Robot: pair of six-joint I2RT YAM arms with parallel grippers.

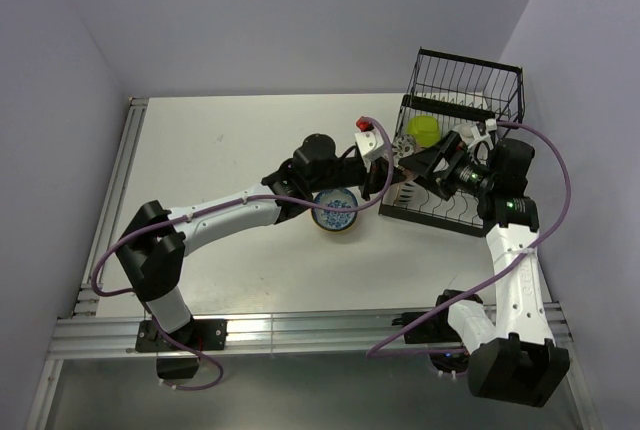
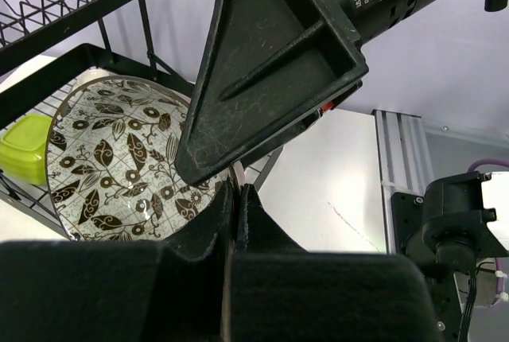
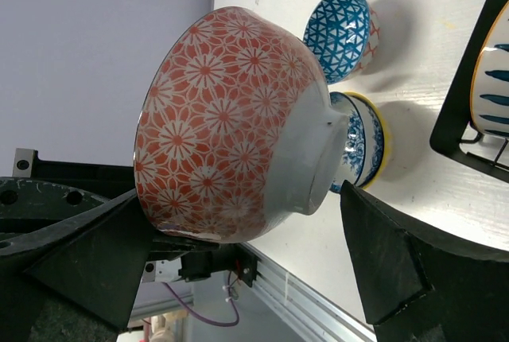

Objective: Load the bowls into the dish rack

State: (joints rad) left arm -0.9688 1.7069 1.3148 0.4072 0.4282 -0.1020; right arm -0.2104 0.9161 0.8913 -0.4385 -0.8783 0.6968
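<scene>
Firmly, left pincer (image 2: 236, 192) nips a glossy, leaf-patterned round bowl (image 2: 119, 159).

The floral bowl (image 3: 231, 127) has a red-orange lattice of daisy-like flowers over a grey-white outside with a plain pale foot, while the left wrist view shows its inside strewn with dark brown leaves and vines on a pale ground. At 1 o'clock from it the blue bowl (image 3: 340, 24) has a white triangle lattice inside and thin red lines outside, and at 3 o'clock the yellow-rimmed bowl (image 3: 362, 141) is figured in blue and white. The dish rack (image 2: 79, 12) is black wire, with a lime-green bowl (image 2: 24, 147) in it and, at the 3 o'clock edge of the right wrist view, a white bowl (image 3: 491, 64) with teal dashes and an orange rim.
</scene>
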